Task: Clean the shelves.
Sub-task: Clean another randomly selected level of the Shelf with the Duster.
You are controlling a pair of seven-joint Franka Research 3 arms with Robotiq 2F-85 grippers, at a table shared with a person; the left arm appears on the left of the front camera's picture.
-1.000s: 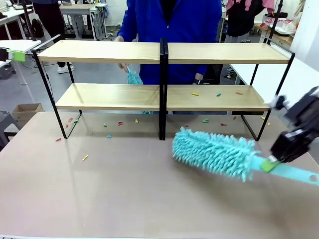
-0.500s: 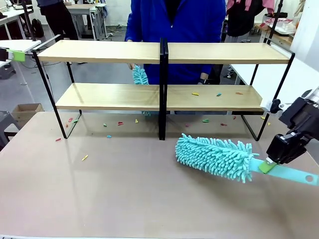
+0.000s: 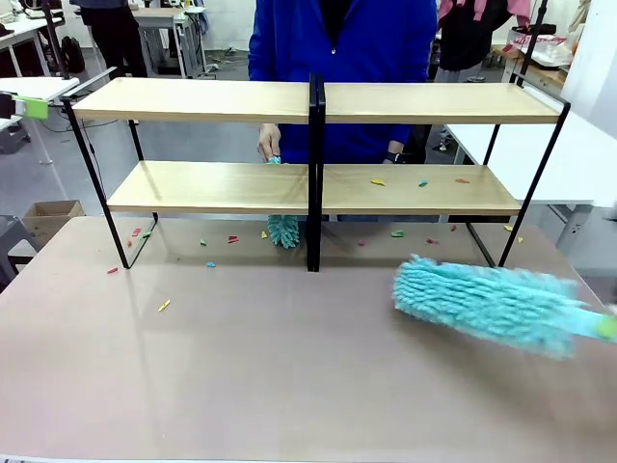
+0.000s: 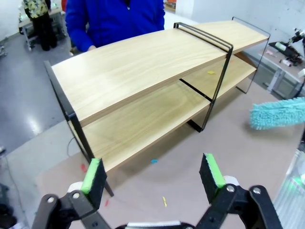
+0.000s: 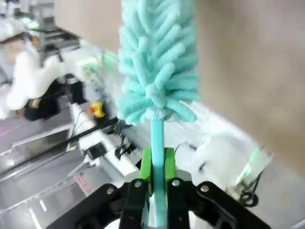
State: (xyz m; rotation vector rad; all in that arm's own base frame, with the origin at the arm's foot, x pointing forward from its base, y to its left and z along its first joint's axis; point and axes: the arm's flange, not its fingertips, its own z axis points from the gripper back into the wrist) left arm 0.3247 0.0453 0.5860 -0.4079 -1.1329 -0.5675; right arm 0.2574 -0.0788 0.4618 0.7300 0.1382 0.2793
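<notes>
Teal duster [image 3: 492, 307] now further toward lower right of front frame vs 0.5 s ago, blurred; person's small duster [image 3: 283, 230] has dropped below the lower board, frame centre. R gripper [image 5: 157, 164] pinches the teal duster's handle; L gripper [image 4: 152, 174] fingers spread, empty. Shelves [image 3: 202, 186]: two light-wood, black-framed units side by side across mid-frame, coloured scraps [image 3: 377, 181] on lower right board. Beige table [image 3: 241, 367]; workshop benches behind.
</notes>
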